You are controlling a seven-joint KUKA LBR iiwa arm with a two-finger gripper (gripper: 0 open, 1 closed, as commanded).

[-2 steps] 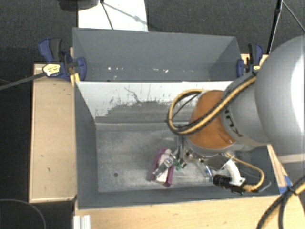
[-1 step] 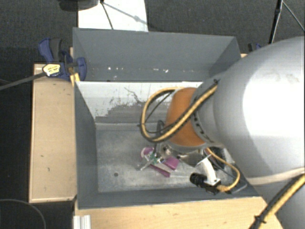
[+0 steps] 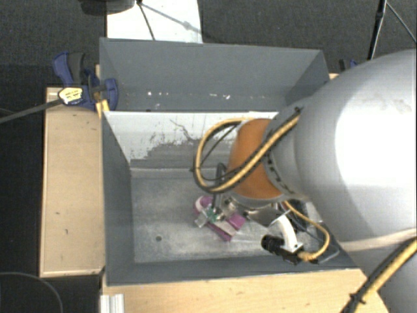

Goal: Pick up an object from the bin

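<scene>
A purple object [image 3: 229, 225] with a small green part and a pale grey end lies on the bin floor, a little right of the middle and towards the front wall. The gripper [image 3: 219, 214] is low over it, right on top of its middle, so that purple ends stick out to the upper left and the lower right. Whether the object is gripped is hidden by the gripper's body and the cover above it.
The arm with its orange cover and looped yellow-black cables reaches in from the right and hides the right half of the bin floor. The bare grey floor to the left of the gripper shows only scuffs and specks.
</scene>
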